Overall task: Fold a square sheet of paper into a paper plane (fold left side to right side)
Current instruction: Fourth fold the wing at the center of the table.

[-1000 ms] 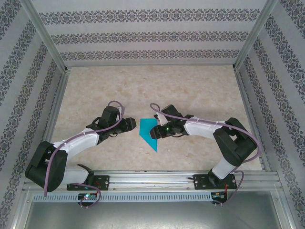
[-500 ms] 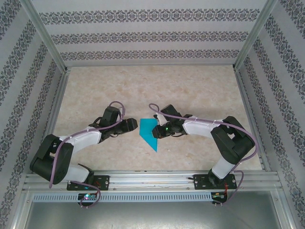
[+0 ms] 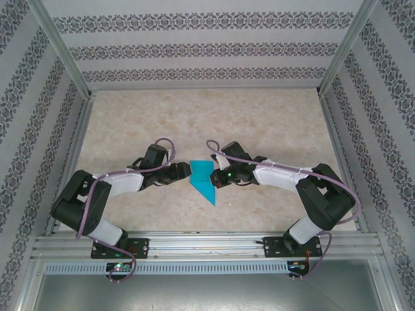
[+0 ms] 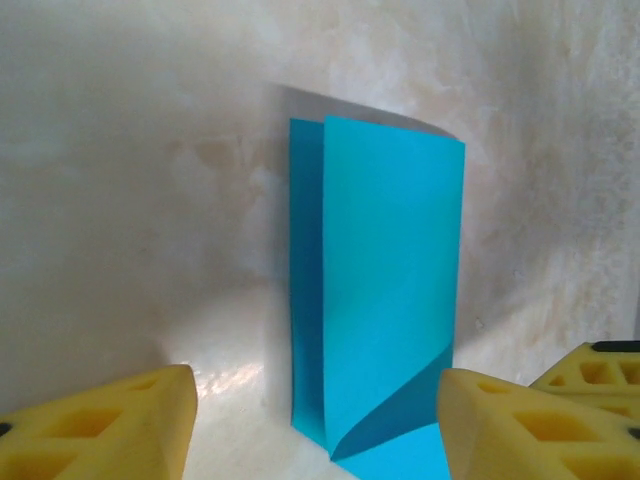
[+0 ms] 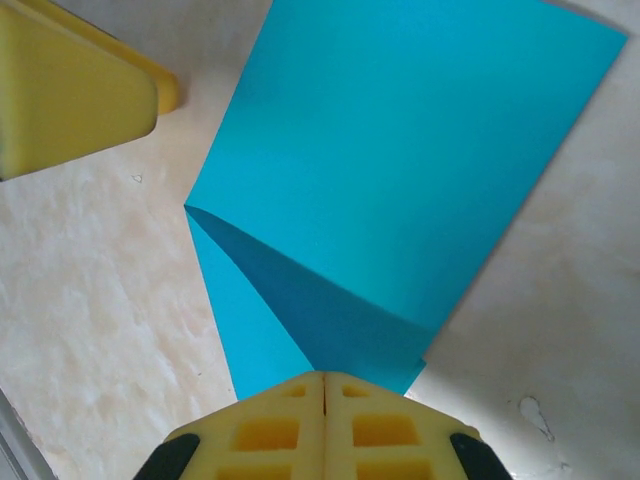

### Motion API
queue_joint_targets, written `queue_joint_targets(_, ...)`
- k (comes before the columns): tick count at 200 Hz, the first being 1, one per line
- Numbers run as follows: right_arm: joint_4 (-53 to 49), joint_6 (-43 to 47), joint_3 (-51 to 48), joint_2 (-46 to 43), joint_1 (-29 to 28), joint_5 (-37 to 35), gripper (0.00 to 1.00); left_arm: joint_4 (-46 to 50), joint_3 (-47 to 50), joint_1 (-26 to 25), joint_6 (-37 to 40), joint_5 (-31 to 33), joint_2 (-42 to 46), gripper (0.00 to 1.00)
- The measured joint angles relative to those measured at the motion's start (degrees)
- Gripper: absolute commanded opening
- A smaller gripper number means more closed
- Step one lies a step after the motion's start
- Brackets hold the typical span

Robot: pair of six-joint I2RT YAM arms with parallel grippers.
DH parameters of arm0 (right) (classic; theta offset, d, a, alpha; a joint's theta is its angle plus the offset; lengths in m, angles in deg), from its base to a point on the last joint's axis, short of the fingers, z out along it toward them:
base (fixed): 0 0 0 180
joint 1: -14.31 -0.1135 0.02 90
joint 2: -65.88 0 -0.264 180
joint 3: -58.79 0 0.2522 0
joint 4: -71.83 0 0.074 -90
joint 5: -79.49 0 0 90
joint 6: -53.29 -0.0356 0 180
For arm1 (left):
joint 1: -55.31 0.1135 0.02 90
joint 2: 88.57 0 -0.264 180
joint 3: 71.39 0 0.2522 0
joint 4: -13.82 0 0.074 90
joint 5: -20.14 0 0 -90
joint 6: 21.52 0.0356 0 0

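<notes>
Pinching square sheet of paper [image 5: 400, 150], right tool [image 5: 325, 380]

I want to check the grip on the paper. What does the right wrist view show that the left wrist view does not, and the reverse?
Right wrist view: the right pincer shut on the near edge of the square sheet of paper, with a raised flap showing a darker underside. Left wrist view: the left pincer open, its yellow fingers on either side of the paper. Both: the teal paper, partly folded, on the marbled table.
</notes>
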Motion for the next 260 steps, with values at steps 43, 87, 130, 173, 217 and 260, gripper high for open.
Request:
queue_joint_targets(43, 0.0, 0.0, -0.6, -0.8, 0.6, -0.2, 0.0, -3.6, -1.9, -0.1, -1.6, -3.7, -4.8, 0.48)
queue_joint_targets(87, 0.2, 0.0, -1.2, -1.8, 0.7, -0.2, 0.03, -6.1, -3.5, -0.5, -2.6, -5.7, -7.6, 0.35)
queue_joint_targets(130, -0.5, -1.0, -1.6, -2.6, 1.5, -1.3, 0.29, -7.3, -4.2, -1.0, -3.3, -6.9, -7.9, 0.29)
queue_joint_targets(173, -3.7, -1.3, -2.2, -9.7, 1.3, -7.1, 0.38, -7.8, -5.6, -1.9, -4.1, -8.2, -7.8, 0.29)
queue_joint_targets(217, -7.8, -1.6, -2.2, -15.5, -4.8, -14.6, 0.43, -8.1, -5.6, -2.0, -5.2, -8.6, -6.8, 0.26)
queue_joint_targets(260, -10.7, -4.6, -1.7, -12.7, -15.8, -24.0, 0.48, -8.1, -6.1, -2.4, -6.2, -8.7, -6.5, 0.25)
